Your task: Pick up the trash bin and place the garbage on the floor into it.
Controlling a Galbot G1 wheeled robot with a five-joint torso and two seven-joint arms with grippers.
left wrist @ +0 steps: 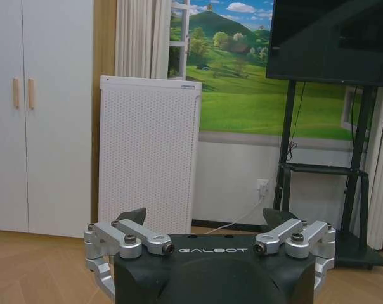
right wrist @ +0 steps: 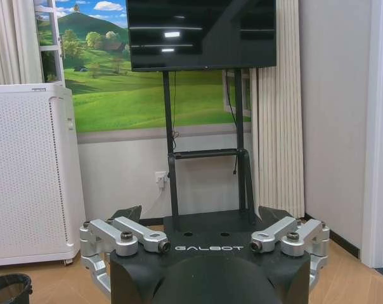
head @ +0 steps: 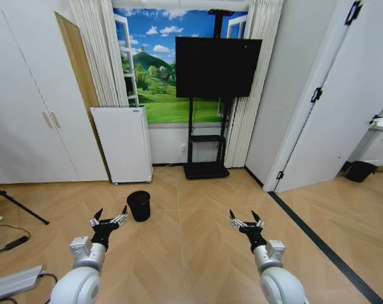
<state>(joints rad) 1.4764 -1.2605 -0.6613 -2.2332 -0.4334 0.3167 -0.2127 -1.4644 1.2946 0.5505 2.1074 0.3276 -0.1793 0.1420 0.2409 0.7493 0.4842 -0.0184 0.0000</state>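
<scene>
Trash bin [head: 139, 205]: a small round black mesh basket standing upright on the herringbone wood floor [head: 191, 247], in front of the white perforated appliance [head: 123, 144] and apart from it. In the right wrist view only a slice of the bin's rim [right wrist: 9, 288] shows, cut off at the frame corner, so its inside cannot be made out. Behind it stand a black TV [head: 217, 66] on a black stand [head: 206, 168], pale curtains [head: 245, 107] framing a painted landscape, and white cupboard doors [head: 26, 114]. A dark tripod leg [head: 17, 204], a cable and a flat grey device [head: 14, 282] lie at the robot's left edge of the floor. Nothing stands between the bin and the arms. Left gripper [head: 110, 219]: held well above the floor, nearer the camera than the bin, not touching it, fingers spread wide, holding nothing. Right gripper [head: 245, 220]: level with the left, well apart from the bin, likewise spread wide and empty.
</scene>
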